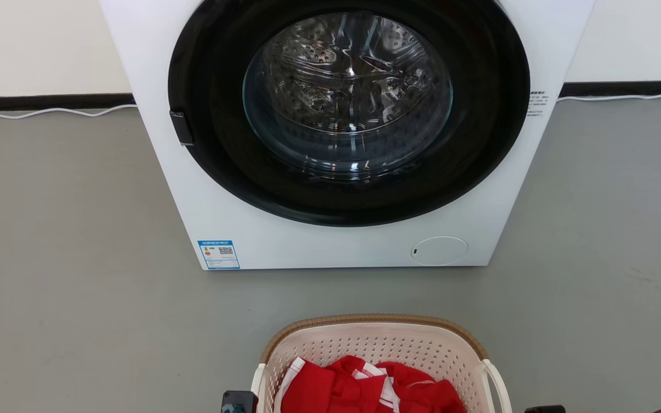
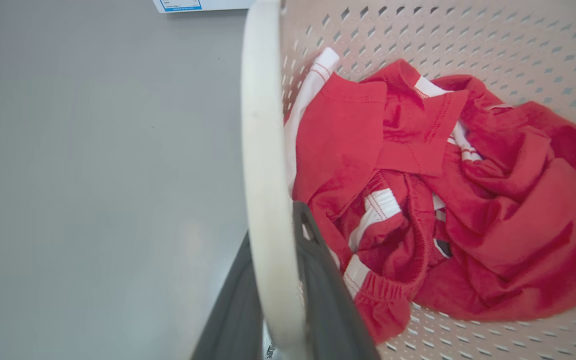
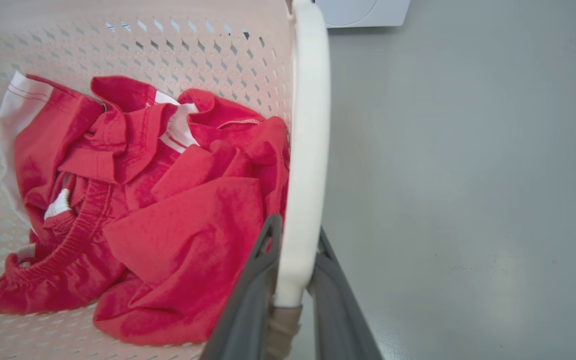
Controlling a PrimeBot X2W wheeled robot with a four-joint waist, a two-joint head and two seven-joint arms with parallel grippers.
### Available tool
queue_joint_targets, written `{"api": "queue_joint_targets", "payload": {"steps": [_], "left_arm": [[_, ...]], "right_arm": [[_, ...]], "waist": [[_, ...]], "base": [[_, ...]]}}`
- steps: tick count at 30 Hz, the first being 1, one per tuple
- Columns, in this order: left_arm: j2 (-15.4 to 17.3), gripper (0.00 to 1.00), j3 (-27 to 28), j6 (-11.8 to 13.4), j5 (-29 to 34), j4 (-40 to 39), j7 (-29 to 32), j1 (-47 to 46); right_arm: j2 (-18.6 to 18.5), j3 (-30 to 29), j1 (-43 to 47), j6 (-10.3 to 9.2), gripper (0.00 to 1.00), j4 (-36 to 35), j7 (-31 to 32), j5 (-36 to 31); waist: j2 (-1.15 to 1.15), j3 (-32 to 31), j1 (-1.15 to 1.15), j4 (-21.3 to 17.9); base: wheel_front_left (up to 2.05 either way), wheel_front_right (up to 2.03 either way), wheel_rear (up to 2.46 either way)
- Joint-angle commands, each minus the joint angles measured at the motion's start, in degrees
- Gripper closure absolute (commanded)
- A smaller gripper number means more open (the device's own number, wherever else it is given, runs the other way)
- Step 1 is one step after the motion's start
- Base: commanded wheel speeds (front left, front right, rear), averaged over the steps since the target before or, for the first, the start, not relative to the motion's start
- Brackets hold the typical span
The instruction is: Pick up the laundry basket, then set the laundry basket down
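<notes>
I see the cream-white perforated plastic laundry basket (image 1: pixel 377 345) with a brown woven rim, holding crumpled red-and-white clothes (image 1: pixel 365 390), directly before the white front-loading washing machine (image 1: pixel 330 246). My left gripper (image 2: pixel 274 225) grasps its left white handle (image 2: pixel 260 150); my right gripper (image 3: pixel 298 227) grasps the right white handle (image 3: pixel 310 125).

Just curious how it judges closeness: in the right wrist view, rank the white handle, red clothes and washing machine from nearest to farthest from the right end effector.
From the right end effector:
1. White handle of the laundry basket: between its fingers.
2. Red clothes: inside the basket, on that view's left.
3. Washing machine: farthest, at the top edge.
</notes>
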Motion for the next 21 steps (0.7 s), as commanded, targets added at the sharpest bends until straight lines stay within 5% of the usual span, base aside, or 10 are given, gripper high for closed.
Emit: {"api": "queue_joint_targets", "payload": {"steps": [1,21], "left_arm": [[1.8,1.0,0.8,0.6,-0.5,0.2,-1.0,-2.3],[1.8,1.0,0.3,0.5,-1.6,1.3,-1.5,-4.1]], "right_arm": [[-1.7,0.8,-1.6,-0.16,1.0,0.8,-0.7,0.7],[-1.7,3.1,-3.3,-0.16,1.0,1.6,-1.5,4.2]], "waist": [[0.0,0.1,0.0,-0.1],[0.0,1.7,0.0,-0.9]], "base": [[0.0,0.0,0.0],[0.0,0.0,0.0]]}}
